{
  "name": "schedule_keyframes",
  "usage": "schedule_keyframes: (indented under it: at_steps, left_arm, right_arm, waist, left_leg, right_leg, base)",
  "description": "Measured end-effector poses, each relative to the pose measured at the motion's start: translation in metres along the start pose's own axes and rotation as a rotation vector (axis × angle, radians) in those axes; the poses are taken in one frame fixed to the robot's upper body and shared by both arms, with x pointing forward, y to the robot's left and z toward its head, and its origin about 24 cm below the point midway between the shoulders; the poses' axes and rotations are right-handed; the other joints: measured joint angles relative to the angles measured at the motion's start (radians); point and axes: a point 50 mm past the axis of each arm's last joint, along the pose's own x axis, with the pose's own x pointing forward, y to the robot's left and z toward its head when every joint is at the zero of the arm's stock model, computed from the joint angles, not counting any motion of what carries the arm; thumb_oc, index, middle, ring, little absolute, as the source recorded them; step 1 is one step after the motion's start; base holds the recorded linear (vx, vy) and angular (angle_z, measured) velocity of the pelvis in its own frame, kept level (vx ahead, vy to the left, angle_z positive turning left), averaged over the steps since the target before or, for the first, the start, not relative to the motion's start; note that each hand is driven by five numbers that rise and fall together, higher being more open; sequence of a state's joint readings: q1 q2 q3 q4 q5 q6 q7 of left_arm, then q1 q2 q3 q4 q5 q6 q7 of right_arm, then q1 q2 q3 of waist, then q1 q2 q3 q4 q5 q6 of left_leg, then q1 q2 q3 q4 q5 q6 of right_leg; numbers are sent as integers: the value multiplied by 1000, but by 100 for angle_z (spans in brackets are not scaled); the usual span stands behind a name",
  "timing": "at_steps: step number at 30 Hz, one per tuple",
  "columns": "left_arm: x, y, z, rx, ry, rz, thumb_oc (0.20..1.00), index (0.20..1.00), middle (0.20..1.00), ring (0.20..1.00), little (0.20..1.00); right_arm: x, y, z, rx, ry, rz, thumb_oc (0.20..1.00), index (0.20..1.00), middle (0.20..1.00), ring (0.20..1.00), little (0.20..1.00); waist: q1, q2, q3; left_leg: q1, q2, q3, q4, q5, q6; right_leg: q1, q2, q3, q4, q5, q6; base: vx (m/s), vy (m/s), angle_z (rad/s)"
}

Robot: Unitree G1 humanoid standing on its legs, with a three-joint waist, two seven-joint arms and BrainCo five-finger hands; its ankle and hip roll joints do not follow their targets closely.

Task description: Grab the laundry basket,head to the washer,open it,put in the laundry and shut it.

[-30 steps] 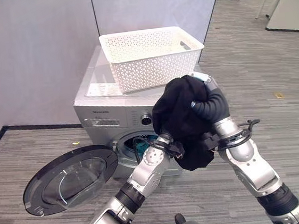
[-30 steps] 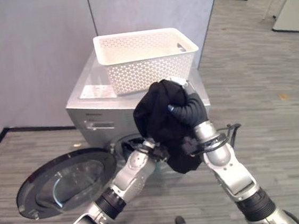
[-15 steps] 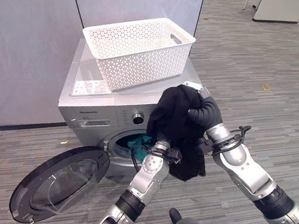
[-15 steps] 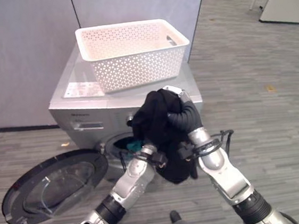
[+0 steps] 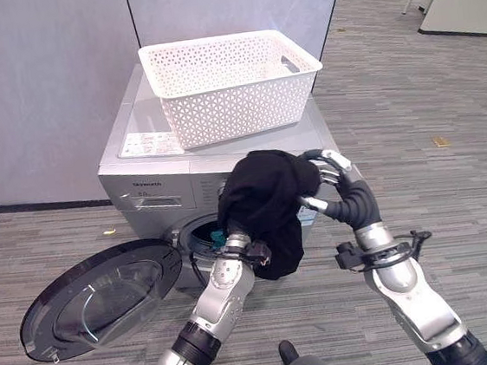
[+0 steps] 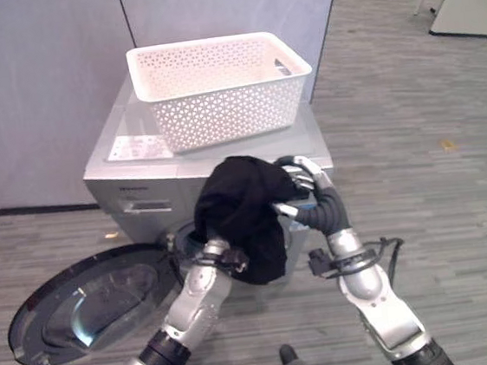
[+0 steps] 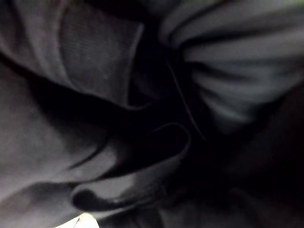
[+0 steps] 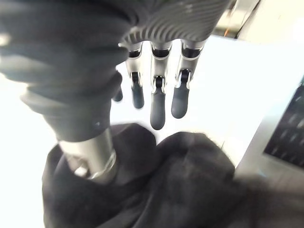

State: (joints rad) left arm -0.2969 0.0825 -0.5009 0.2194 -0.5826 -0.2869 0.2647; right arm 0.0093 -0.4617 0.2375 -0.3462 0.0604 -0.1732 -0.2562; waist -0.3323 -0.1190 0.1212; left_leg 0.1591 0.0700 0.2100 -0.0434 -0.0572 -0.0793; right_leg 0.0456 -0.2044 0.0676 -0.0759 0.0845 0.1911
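Left robot hand (image 5: pixel 234 255) closed on bunched black cloth garment (image 5: pixel 264 199), holding it up; right robot hand (image 5: pixel 332 180) at 3 o'clock of it, fingers spread, gripping nothing. Silver front-loading washer (image 5: pixel 152 179) door hangs open.

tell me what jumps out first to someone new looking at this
A bundle of black cloth hangs in front of the washer, with the right hand open beside it. The washer's round door lies swung wide open to the left, and a white basket sits on top of the machine.
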Motion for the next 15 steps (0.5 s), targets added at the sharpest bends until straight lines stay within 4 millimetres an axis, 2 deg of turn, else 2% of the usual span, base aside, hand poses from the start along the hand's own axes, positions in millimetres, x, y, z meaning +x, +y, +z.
schedule_keyframes:
  at_steps: [4, 8, 12, 15]
  left_arm:
    - [-17, 18, -14, -7, 56, 69, 200, 200, 200, 200, 200]
    - [-22, 22, -18, -3, 74, 78, 200, 200, 200, 200, 200]
    - [-39, 37, -28, 12, 125, 118, 200, 200, 200, 200, 200]
    - [-52, 44, -37, 21, 171, 127, 200, 200, 200, 200, 200]
  right_arm:
    - [-12, -5, -8, -27, 49, -34, 1000, 1000, 1000, 1000, 1000]
    - [-20, -8, -12, -48, 78, -46, 1000, 1000, 1000, 1000, 1000]
    - [-57, -27, -37, -91, 259, -147, 1000, 1000, 1000, 1000, 1000]
    - [-75, -38, -52, -135, 357, -219, 1000, 1000, 1000, 1000, 1000]
  waist:
    - [-6, 14, 2]
    - [-10, 20, 5]
    - [-14, 35, 16]
    - [-17, 39, 30]
  left_leg:
    - [16, 0, 16, -18, 5, -2]
    - [27, -1, 19, -41, 17, -2]
    - [27, 0, 19, -48, 20, -1]
    - [13, -1, 19, -48, 22, -2]
  right_leg:
    - [4, 1, 6, -7, 1, 0]
    - [4, 4, 6, -9, 1, -1]
    - [-1, 5, 8, -9, 1, -1]
    - [-15, 5, 8, -9, 1, -1]
  base:
    - [6, 6, -8]
    - [3, 3, -1]
    - [0, 0, 0]
    - [-43, 10, 0]
